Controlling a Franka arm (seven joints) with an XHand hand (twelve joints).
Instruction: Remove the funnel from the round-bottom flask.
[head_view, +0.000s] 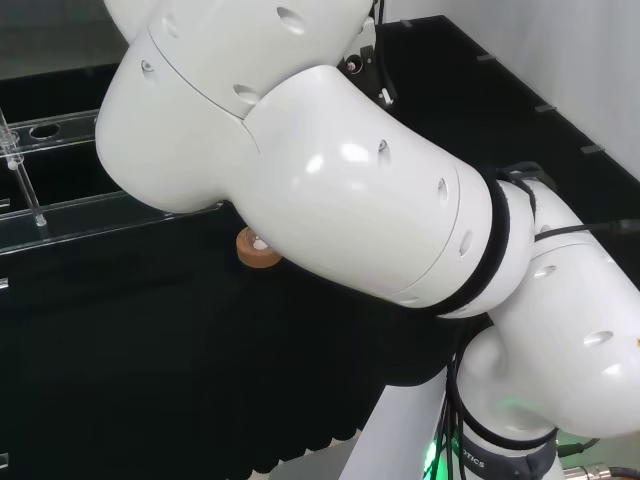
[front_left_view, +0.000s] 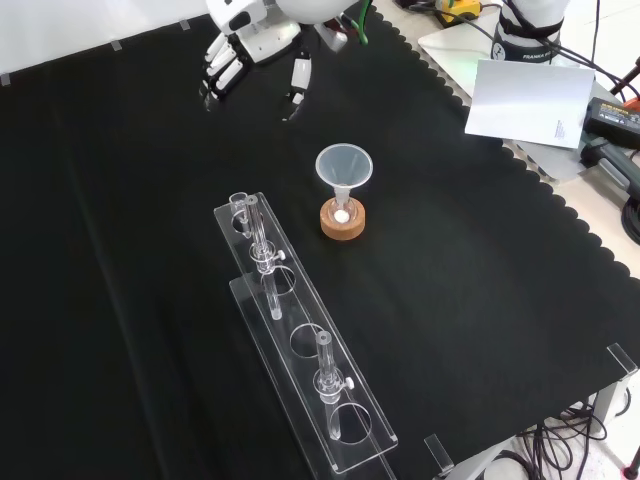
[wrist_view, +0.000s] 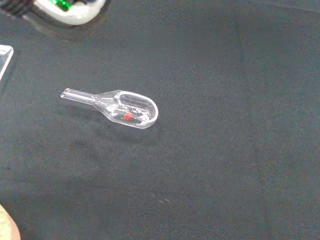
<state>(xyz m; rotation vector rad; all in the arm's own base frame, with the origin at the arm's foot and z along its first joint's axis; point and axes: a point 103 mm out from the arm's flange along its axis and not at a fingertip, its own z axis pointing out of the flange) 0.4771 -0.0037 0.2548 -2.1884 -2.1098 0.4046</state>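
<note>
in the front view, nearest the camera, a clear rack (front_left_view: 300, 345) lies slantwise on the black cloth (front_left_view: 480, 300), with several glass tubes (front_left_view: 326, 375) standing in its holes; an exact count is hard to make. to the right of the rack's far end one cork ring (front_left_view: 342, 221) sits on the cloth, and one clear funnel (front_left_view: 344, 170) stands upright over it, stem down into a round flask too clear to make out. farther off, well apart from the funnel, the hand (front_left_view: 240, 50) hangs above the cloth with fingers spread and relaxed, holding nothing. at the far right edge lies a sheet of paper (front_left_view: 527, 100); its print is too small to read. the wrist view shows one clear scoop (wrist_view: 122, 108) lying on the cloth with a red speck inside.
</note>
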